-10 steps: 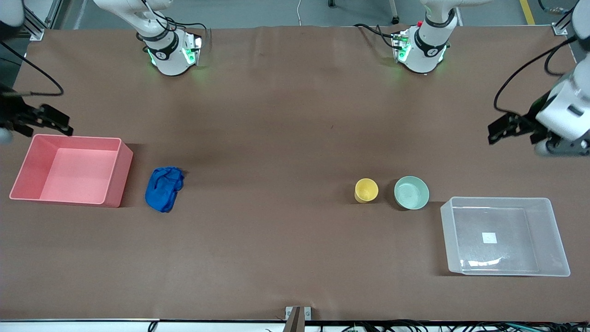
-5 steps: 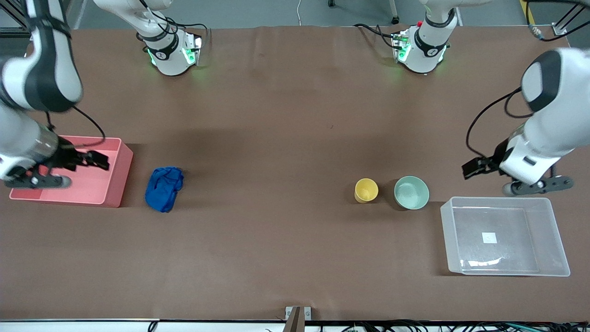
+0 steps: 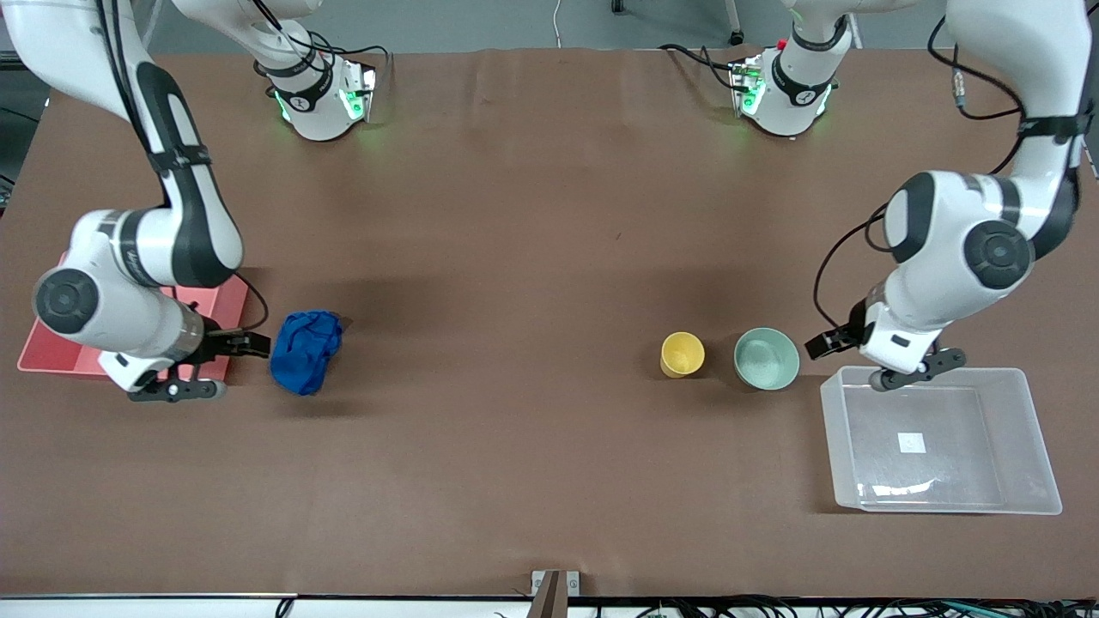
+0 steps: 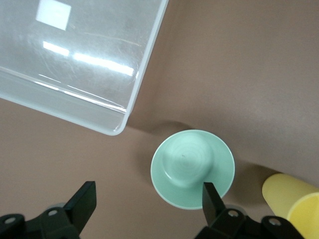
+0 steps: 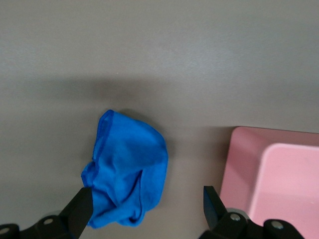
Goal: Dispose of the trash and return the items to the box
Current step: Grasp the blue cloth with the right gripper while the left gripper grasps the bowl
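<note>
The blue wad of trash [image 3: 306, 350] lies on the table beside the pink bin [image 3: 232, 296]; it also shows in the right wrist view [image 5: 127, 167]. My right gripper [image 3: 249, 344] [image 5: 147, 204] is open and empty, over the strip of table between bin and wad, one finger over the wad's edge. The yellow cup [image 3: 683, 354] [image 4: 291, 204] stands beside the mint-green bowl [image 3: 766, 358] [image 4: 192, 167]. The clear box [image 3: 1043, 446] [image 4: 144, 74] sits at the left arm's end. My left gripper [image 3: 822, 343] [image 4: 148, 199] is open and empty, over the table between bowl and box.
The pink bin, partly hidden by the right arm, also shows in the right wrist view [image 5: 279, 184]. The clear box holds nothing but its white label [image 3: 911, 443]. The brown table [image 3: 515, 257] spreads wide between wad and cup.
Both arms have swung in from the table's ends and lowered. The right gripper moved from over the pink bin to the wad. The left gripper moved to beside the bowl.
</note>
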